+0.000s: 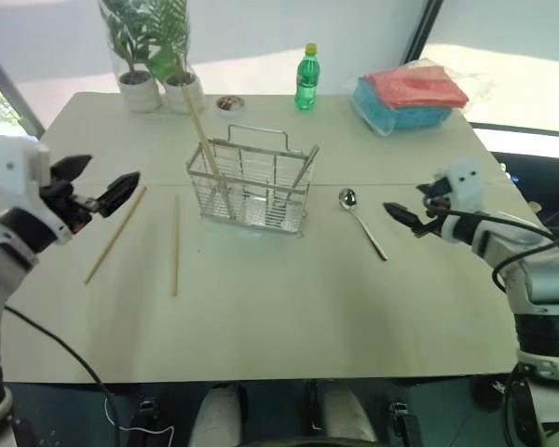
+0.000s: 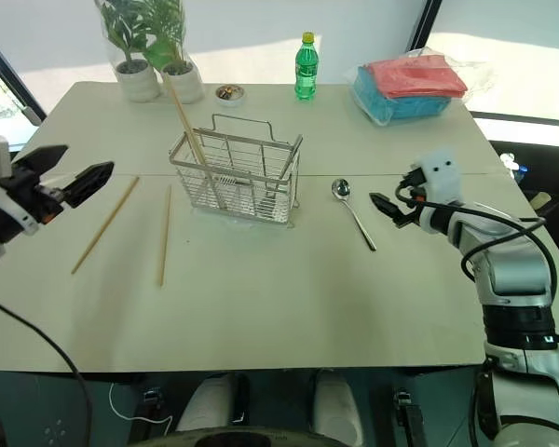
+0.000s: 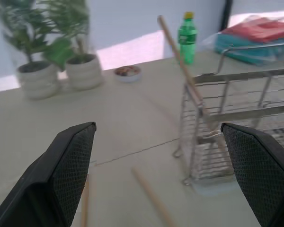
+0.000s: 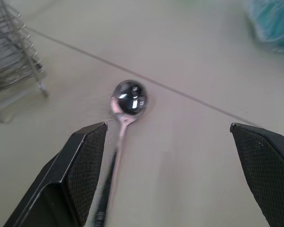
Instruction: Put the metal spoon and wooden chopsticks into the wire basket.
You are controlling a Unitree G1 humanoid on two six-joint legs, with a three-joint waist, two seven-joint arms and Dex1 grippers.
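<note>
A: As the stock stands, largest first: table [image 1: 289, 317], pale, running across the whole frame. Next, wire basket [image 1: 252, 182], just above the frame's centre, with one wooden chopstick [image 1: 203, 130] already leaning in its left end, the top rising past the rim.

B: And the pieces not yet in?

A: Two wooden chopsticks flat on the table at centre left: one [image 1: 116, 233] slanted, one [image 1: 175, 244] nearly straight up the frame, lying apart from each other. Metal spoon [image 1: 359, 222], right of the basket, bowl toward the top of the frame, handle running to the lower right.

B: Pincers?

A: Left gripper [image 1: 98, 191], left edge of the frame, jaws spread wide, nothing between them, above the slanted chopstick's upper end. Right gripper [image 1: 405, 216], right of centre, also spread wide and empty, tips aimed at the spoon. From the right wrist camera the spoon's handle runs close along one finger [image 4: 80, 165], off the middle of the gap.

B: Step in hand, by your reckoning?

A: Likely the approach to a pick, spoon for the right, chopstick for the left. Handling note: centre the handle between the fingers before closing, and come low, since a thin handle flat on the table slips away easily. Grip near the middle so it hangs level, then lift clear of the basket's rim before lowering it in.
</note>
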